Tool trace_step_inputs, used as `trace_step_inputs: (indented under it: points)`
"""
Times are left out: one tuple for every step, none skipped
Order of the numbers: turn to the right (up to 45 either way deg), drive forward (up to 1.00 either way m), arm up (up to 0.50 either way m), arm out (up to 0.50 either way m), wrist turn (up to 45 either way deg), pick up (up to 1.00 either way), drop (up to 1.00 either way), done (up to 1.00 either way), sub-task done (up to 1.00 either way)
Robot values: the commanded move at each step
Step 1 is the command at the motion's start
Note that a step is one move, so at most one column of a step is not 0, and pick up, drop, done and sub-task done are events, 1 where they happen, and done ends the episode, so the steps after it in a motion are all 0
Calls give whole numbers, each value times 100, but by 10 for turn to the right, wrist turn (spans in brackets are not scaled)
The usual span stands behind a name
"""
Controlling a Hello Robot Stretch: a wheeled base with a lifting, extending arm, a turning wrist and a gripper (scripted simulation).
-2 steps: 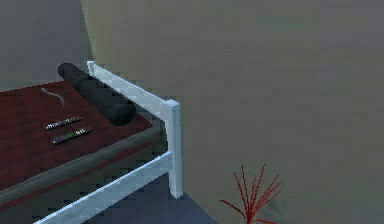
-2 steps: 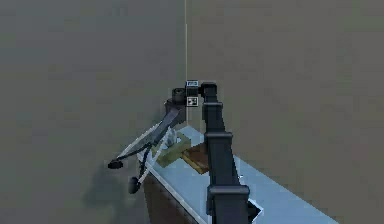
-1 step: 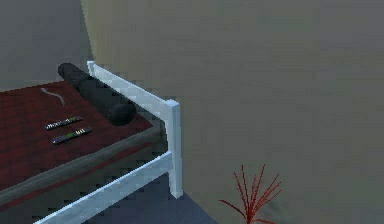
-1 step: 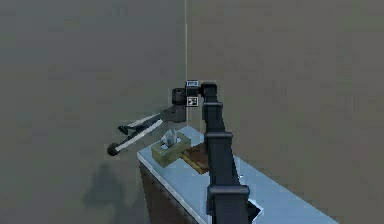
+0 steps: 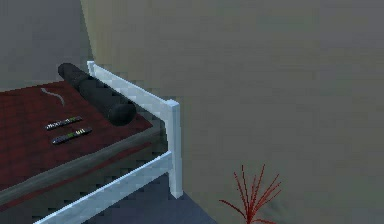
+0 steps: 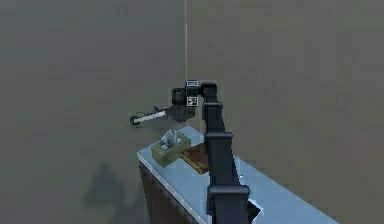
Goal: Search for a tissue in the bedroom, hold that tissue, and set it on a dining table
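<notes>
Red spiky plant [image 5: 252, 195], count 1, stands lowest in the forward view, right of centre, on the floor just beside the bed's corner post. White-framed bed [image 5: 175, 140], count 1, carries a dark red cover [image 5: 30, 160]. On the cover lie slim dark bar-shaped objects, count 2: one [image 5: 68, 137] and, just beyond it, the other [image 5: 60, 125], side by side and near each other. Farther up lies a thin pale curved strip [image 5: 52, 95], count 1. Long black cylindrical bolster [image 5: 95, 92], count 1, lies along the far rail against the grey-olive wall [image 5: 260, 70].

Arm side view: dark square arm bar [image 6: 222, 160] rises over a brown counter with a pale blue-grey top [image 6: 290, 205], count 1. On that top, nearest, is a dark, white-edged flat object [image 6: 255, 212], partly hidden behind the arm. Beyond it lies a flat brown slab [image 6: 197, 159], and just left of the slab a pale beige tissue box [image 6: 168, 152], count 1, with a light tuft on top. White marker squares [image 6: 190, 97], count 2. The jaws point toward the view's left, above the box. Jaws' state: cannot tell, nor whether they hold anything.
</notes>
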Motion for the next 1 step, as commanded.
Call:
trace_step_inputs:
  points:
    - [0,0,0,0,90,0,0,0,0]
